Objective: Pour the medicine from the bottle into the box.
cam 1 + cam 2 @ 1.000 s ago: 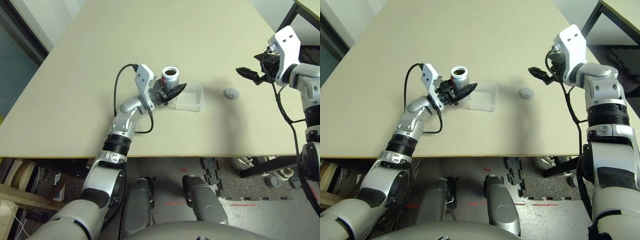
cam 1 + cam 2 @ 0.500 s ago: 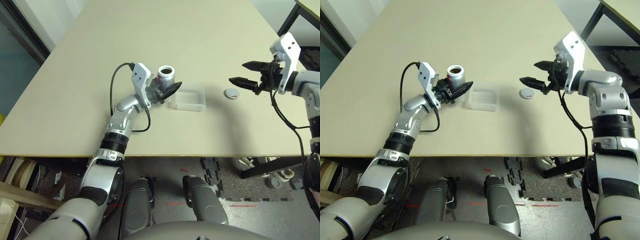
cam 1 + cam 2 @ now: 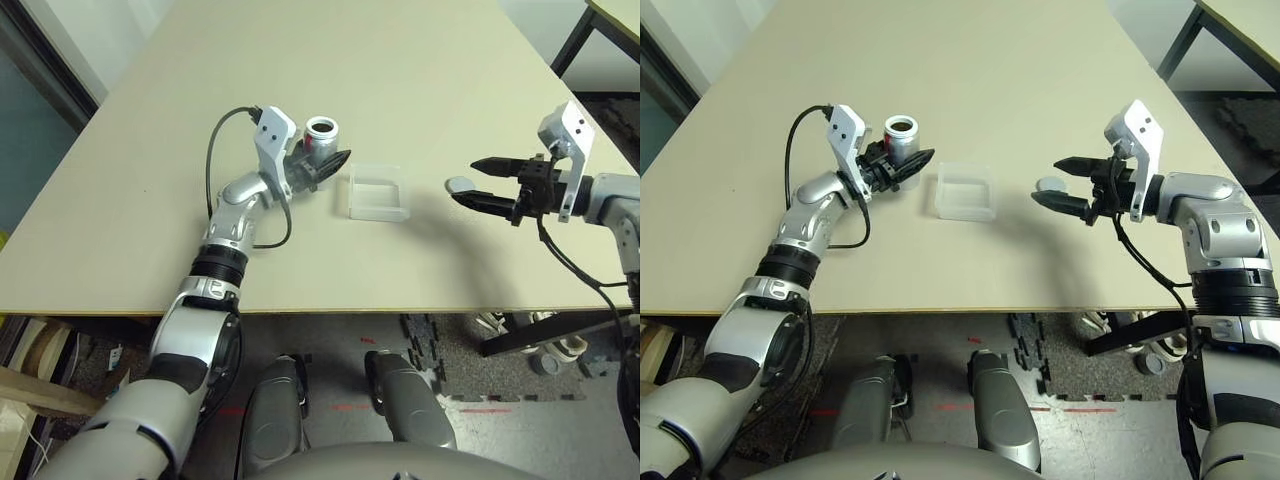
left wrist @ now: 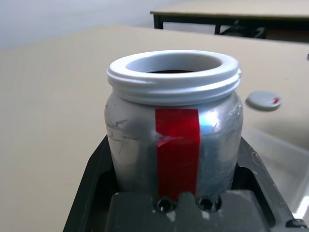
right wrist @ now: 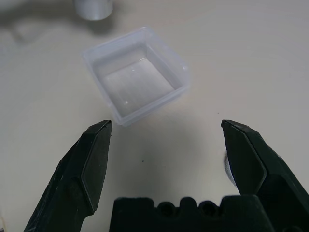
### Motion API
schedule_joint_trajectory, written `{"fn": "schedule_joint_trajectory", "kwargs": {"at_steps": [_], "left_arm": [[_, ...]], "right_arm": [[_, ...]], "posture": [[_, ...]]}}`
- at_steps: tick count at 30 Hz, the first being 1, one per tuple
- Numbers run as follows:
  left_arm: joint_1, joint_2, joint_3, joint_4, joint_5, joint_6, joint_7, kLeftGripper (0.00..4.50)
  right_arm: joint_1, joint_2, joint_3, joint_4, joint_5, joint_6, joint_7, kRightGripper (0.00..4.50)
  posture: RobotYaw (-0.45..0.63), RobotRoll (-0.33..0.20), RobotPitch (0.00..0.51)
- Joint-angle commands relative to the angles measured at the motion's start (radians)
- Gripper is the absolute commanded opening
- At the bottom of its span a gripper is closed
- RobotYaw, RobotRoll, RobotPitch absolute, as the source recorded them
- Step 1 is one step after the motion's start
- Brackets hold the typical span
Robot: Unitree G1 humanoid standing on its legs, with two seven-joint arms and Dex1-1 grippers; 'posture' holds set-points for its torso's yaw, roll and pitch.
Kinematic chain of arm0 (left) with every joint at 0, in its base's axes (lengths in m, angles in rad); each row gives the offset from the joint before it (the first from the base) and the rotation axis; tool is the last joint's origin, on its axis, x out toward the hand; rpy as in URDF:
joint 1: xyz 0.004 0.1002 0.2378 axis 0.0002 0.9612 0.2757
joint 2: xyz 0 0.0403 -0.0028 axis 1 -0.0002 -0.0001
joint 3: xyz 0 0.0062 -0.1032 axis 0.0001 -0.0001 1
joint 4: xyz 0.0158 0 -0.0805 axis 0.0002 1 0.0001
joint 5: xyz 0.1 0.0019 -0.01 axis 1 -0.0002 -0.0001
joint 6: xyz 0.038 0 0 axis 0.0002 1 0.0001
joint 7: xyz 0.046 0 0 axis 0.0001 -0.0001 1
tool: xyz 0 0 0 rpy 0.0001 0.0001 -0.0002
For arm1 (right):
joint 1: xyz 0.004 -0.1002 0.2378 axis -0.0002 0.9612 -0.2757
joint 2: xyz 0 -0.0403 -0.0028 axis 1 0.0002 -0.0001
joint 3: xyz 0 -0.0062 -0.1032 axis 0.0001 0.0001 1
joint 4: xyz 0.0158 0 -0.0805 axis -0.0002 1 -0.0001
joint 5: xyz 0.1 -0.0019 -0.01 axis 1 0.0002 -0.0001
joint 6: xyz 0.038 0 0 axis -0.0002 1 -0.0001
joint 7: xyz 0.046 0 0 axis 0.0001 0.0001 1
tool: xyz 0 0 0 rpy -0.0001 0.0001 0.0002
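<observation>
We see the left hand clamped on the bottle, one black finger down each side of its silver body. The bottle is upright with its mouth uncovered, a red strip running down its side (plain in the left wrist view), and it is just beside the box, on the robot's left of it, apart from it. We cannot tell whether its base touches the bench or hangs a little above.

The box lies flat on the bench between the two hands. The right wrist view looks into it, and we cannot make out any medicine in it, nor inside the bottle's dark mouth.

The right hand has its fingers spread wide and grips nothing. It hovers over the bench on the robot's right of the box, pointing toward it. The cap, round and grey, lies on the bench right by its fingertips, partly hidden by them.
</observation>
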Motion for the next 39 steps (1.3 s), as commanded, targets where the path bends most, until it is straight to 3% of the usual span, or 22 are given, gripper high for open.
{"fn": "schedule_joint_trajectory", "kwargs": {"at_steps": [1,17,26,29,34,39], "left_arm": [[-0.035,0.017,-0.018,0.041,0.048,-0.007,0.008,2.59],[-0.110,0.030,-0.077,0.078,0.172,-0.045,-0.002,2.59],[-0.215,0.090,-0.347,0.140,0.557,-0.349,0.185,2.59],[-0.252,0.095,-0.393,0.187,0.635,-0.411,0.263,2.59],[-0.412,0.138,-0.701,0.300,1.084,-0.482,0.662,2.59],[-0.508,0.085,-0.823,0.449,1.215,-0.491,0.824,2.59]], "right_arm": [[0.021,-0.007,0.016,-0.017,0.004,0.000,0.011,4.50],[0.044,-0.009,0.025,-0.006,-0.005,-0.040,0.027,4.50],[0.042,-0.002,0.035,-0.006,-0.004,-0.043,0.020,4.50],[0.043,-0.001,0.038,-0.007,-0.001,-0.043,0.017,4.50],[0.039,0.007,0.042,-0.005,-0.001,-0.041,0.010,4.50],[0.033,0.015,0.044,0.002,-0.004,-0.042,0.003,4.50]], "posture": [[-0.25,0.000,0.136],[-0.25,0.000,0.125],[-0.25,0.000,0.122],[-0.25,0.000,0.121],[-0.24,0.000,0.118],[-0.24,0.000,0.117]]}}
